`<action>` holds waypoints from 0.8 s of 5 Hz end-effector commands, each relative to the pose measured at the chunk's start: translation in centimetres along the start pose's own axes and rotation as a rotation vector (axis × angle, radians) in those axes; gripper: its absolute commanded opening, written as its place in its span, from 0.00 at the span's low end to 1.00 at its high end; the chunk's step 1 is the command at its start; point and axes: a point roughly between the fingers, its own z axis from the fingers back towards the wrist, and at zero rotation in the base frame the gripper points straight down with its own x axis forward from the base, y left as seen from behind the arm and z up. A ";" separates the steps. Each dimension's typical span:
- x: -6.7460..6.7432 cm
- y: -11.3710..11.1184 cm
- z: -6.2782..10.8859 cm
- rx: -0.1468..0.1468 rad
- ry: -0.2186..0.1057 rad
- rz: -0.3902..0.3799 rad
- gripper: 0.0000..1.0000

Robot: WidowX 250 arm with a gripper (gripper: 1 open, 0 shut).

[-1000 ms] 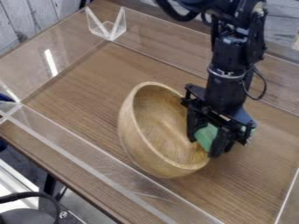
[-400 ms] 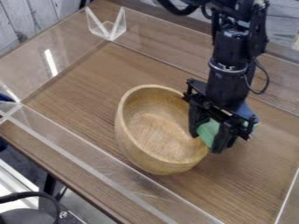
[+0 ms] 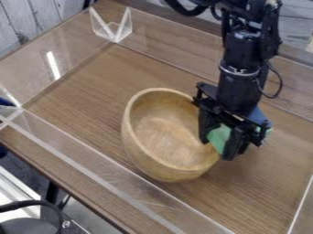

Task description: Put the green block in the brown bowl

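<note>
One light, stiff block (image 3: 217,140) is sitting pinched across its narrow sides by the gripper (image 3: 222,142), hanging at the bowl (image 3: 166,137) rim.

The bowl (image 3: 169,133) sits on the table (image 3: 98,82), near its middle. The tool (image 3: 228,139) hangs at the bowl's right rim, pointing down, with the block (image 3: 217,140) between its fingers, just over that rim. The arm (image 3: 244,46) rises behind it toward the upper right. A clear wall (image 3: 73,169) borders the table's near-left edge.
</note>
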 end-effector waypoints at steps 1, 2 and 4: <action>0.9 0.3 2.6 0.012 -0.098 -0.006 0.00; 0.6 0.9 3.2 0.017 -0.108 0.012 0.00; -0.4 3.3 4.2 0.030 -0.120 0.079 0.00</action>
